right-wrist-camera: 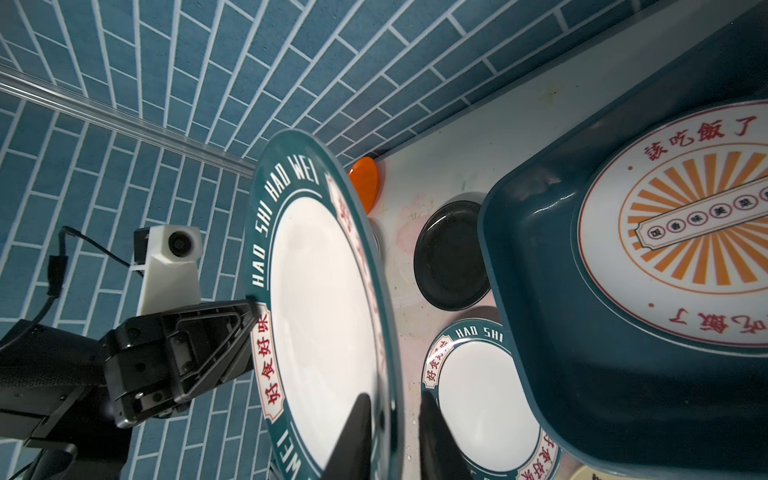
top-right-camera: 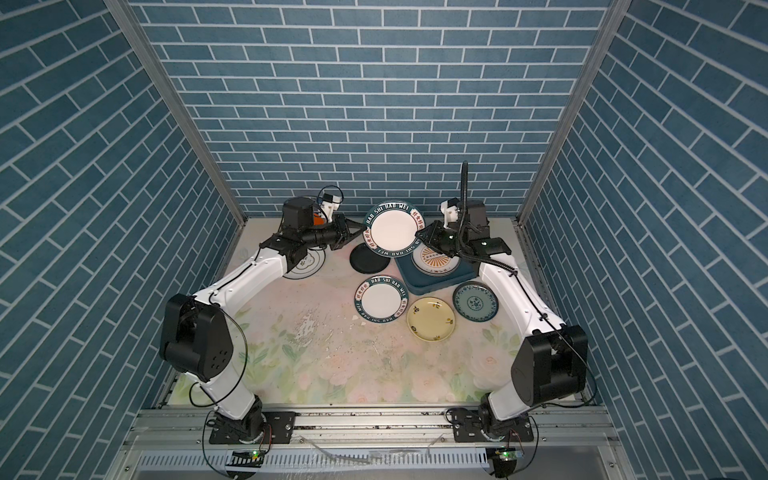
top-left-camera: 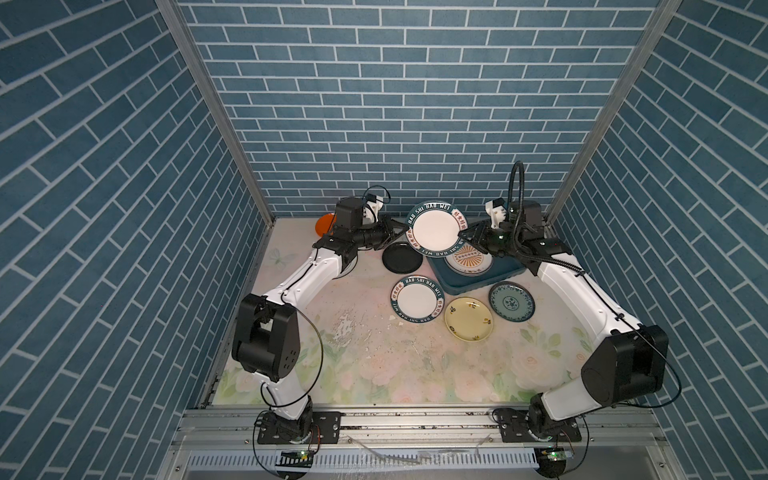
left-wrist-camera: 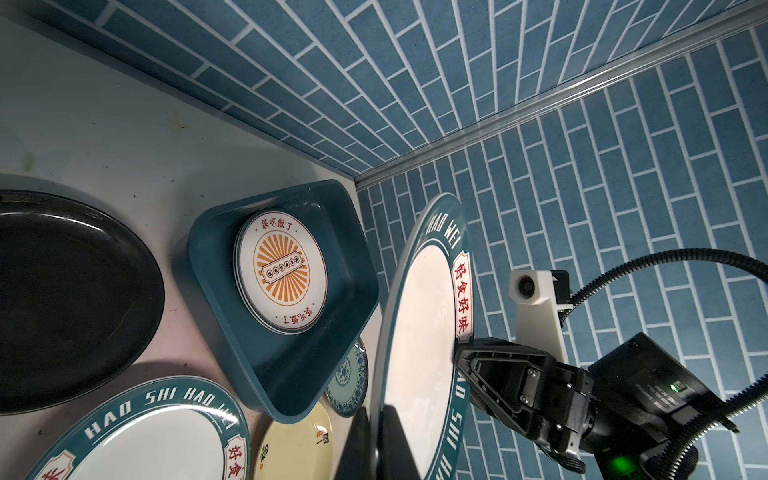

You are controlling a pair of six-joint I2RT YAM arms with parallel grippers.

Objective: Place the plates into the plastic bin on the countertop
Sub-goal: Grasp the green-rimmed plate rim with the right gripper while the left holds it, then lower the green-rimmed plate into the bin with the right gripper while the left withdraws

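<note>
A white plate with a teal lettered rim hangs tilted in the air just left of the plastic bin. My left gripper is shut on its left rim. On the opposite rim my right gripper straddles the edge, with a narrow gap showing behind the plate. An orange sunburst plate lies flat in the bin.
On the flowered countertop lie a black plate, a second teal-lettered plate, a pale yellow plate and a patterned teal plate. An orange plate sits at the back left, and an outline plate under the left arm.
</note>
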